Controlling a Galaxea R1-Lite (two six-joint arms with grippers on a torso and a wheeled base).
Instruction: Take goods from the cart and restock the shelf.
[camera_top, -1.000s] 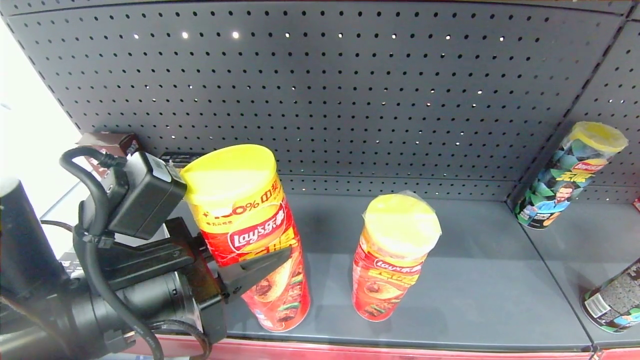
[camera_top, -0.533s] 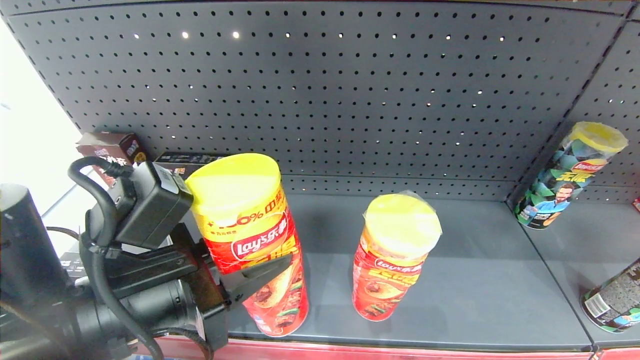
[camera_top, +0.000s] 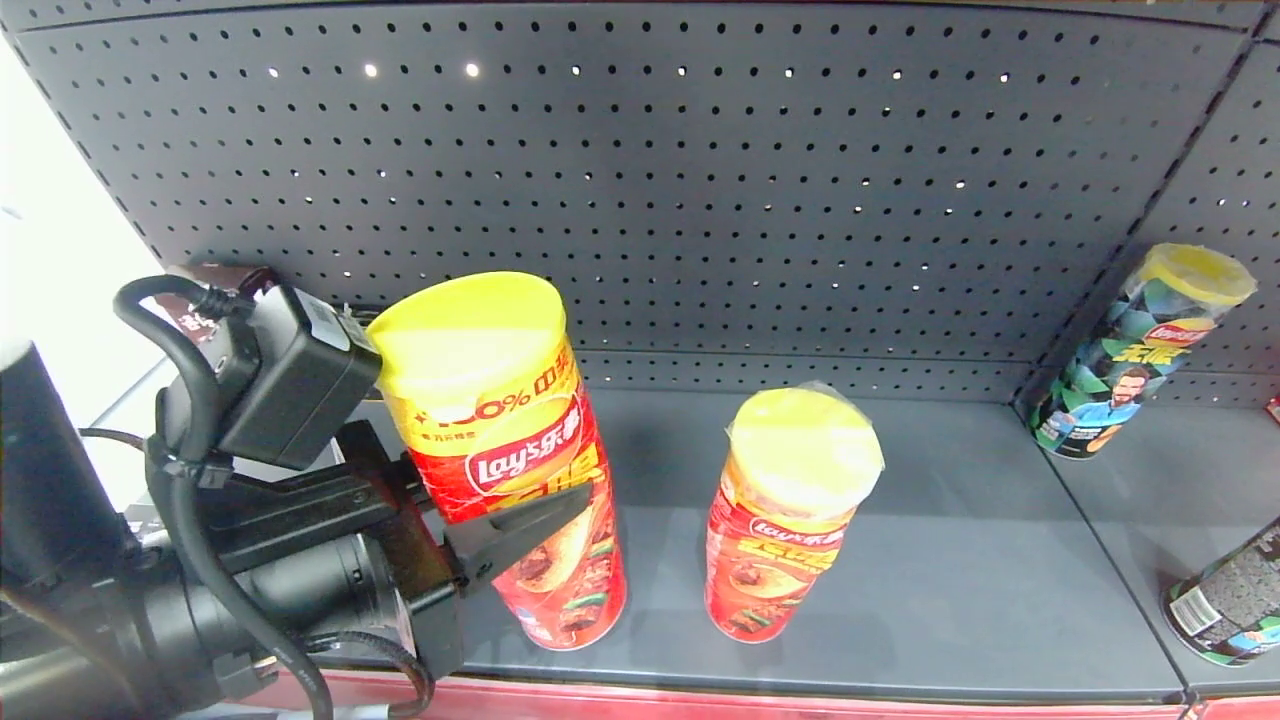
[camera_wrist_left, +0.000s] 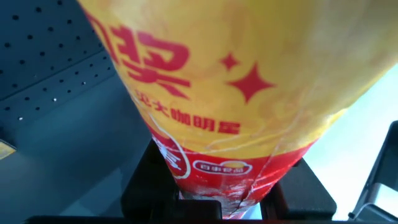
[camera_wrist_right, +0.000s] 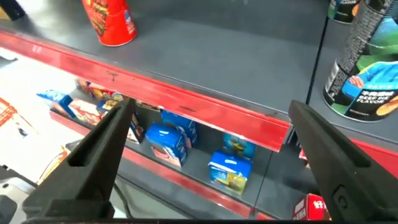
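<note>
Red chip can (camera_top: 510, 450), upright over the grey shelf (camera_top: 950, 600), is clamped in the left hand (camera_top: 520, 525); the right hand (camera_wrist_right: 211, 112) has its fingers apart.

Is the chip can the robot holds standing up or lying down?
Standing up: the held chip can has its yellow lid on top, with the left tool shut round its middle.

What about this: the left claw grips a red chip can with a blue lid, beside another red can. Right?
No, the lid is yellow, as the head view shows; the left claw grips that red chip can beside another red can.
</note>
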